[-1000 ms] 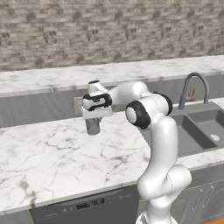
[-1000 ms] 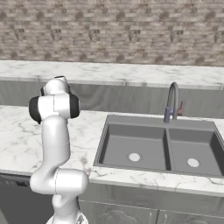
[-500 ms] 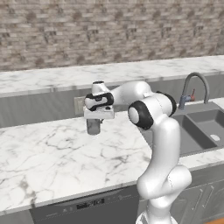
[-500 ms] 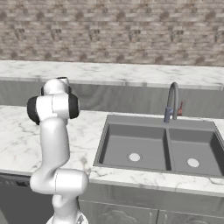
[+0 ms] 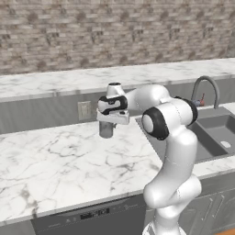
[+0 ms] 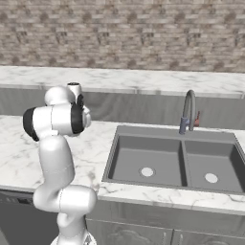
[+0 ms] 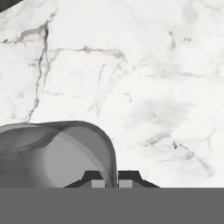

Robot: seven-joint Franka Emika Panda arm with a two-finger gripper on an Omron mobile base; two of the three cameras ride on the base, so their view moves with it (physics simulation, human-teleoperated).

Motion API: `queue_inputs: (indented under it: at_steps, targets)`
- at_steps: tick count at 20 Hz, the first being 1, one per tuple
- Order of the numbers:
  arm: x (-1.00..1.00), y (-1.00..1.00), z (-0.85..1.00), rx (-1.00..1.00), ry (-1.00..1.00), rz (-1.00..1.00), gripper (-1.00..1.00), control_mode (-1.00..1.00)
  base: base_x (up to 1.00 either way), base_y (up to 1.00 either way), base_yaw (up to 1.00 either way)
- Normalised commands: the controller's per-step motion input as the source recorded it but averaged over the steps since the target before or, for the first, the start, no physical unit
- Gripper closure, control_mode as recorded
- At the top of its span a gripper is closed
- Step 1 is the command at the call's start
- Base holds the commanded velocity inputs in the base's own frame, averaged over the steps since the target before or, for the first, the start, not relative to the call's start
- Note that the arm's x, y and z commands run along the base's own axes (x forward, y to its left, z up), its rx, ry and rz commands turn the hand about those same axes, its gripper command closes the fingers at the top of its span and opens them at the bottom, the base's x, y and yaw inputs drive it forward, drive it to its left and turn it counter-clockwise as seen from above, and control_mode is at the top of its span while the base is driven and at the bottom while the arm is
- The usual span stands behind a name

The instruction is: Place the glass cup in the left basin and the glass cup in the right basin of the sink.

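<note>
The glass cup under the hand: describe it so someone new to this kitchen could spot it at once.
Start at the marble counter left of the dark double sink. The white arm reaches over it, and its hand is shut on the rim of a glass cup. It is a small, upright, grey see-through tumbler, the only loose item on that counter.

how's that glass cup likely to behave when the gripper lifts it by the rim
The glass cup looks smooth and rigid, so it is probably slippery. The gripper pinches only one thin spot of the wall, so the cup may swing or tilt once lifted. It stands upright over the marble counter, and being glass it would likely crack if dropped.
</note>
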Motion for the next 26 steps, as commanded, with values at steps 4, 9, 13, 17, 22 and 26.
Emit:
queue_inputs:
  at_steps: [4,9,13,17,22,26]
  targets:
    - [-0.31,-0.38,0.25,0.00,-0.04,-0.11,1.00,-1.00,0.00,0.00,0.00]
    - [-0.32,-0.48,0.18,0.00,-0.06,-0.06,1.00,-1.00,0.00,0.00,0.00]
    - [-0.31,-0.52,0.14,0.00,-0.01,-0.05,1.00,-1.00,0.00,0.00,0.00]
    - [-0.29,-0.59,0.12,0.00,0.00,-0.02,1.00,-1.00,0.00,0.00,0.00]
    - [-0.27,-0.55,0.04,0.00,0.00,-0.04,1.00,-1.00,0.00,0.00,0.00]
    - [-0.23,-0.54,0.03,0.00,0.00,-0.04,1.00,-1.00,0.00,0.00,0.00]
